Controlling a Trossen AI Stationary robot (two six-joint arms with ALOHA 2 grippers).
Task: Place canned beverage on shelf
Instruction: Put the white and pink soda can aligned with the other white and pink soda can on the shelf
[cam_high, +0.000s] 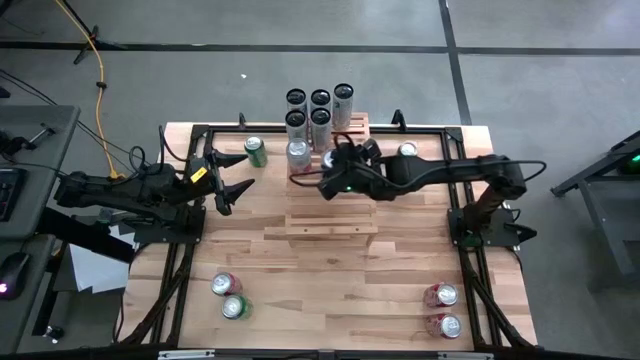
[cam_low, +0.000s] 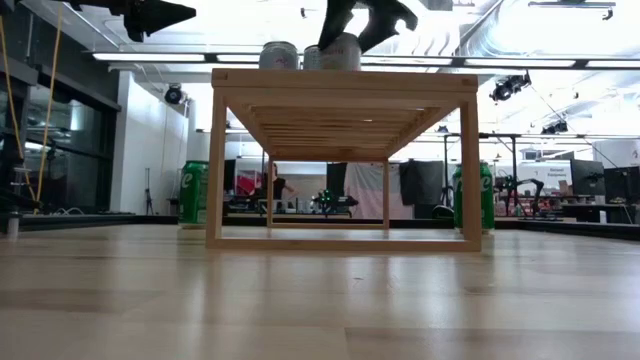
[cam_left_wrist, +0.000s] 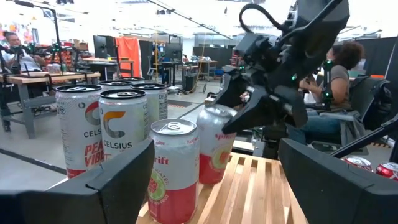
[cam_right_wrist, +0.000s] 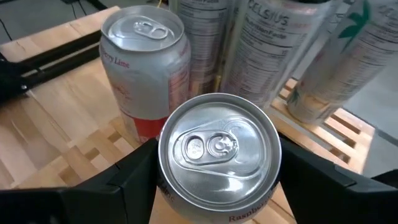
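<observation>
The pale slatted wooden shelf (cam_high: 330, 215) stands mid-table. Several tall Celsius cans (cam_high: 320, 108) stand on its far end, and a white-and-pink can (cam_right_wrist: 146, 68) stands just in front of them. Beside that one is a second white-and-pink can (cam_right_wrist: 217, 149), upright, with my right gripper (cam_high: 335, 165) shut on it over the shelf's far part. Its base sits about level with the shelf top (cam_low: 340, 80); I cannot tell whether it rests there. My left gripper (cam_high: 235, 185) hangs open left of the shelf, holding nothing. My right gripper pinches the can's round side wall (cam_right_wrist: 163, 180) between its two fingers (cam_right_wrist: 134, 174), one on each opposite side, below the rim. The fingers come slanting down from the table's right side. The can stays upright, its silver lid up.
One green can (cam_high: 256, 150) stands on the table left of the shelf and another (cam_high: 407, 150) right of it. Two cans (cam_high: 230, 296) stand near the front left and two (cam_high: 442, 310) near the front right. A dark metal frame (cam_high: 180, 250) rims the table.
</observation>
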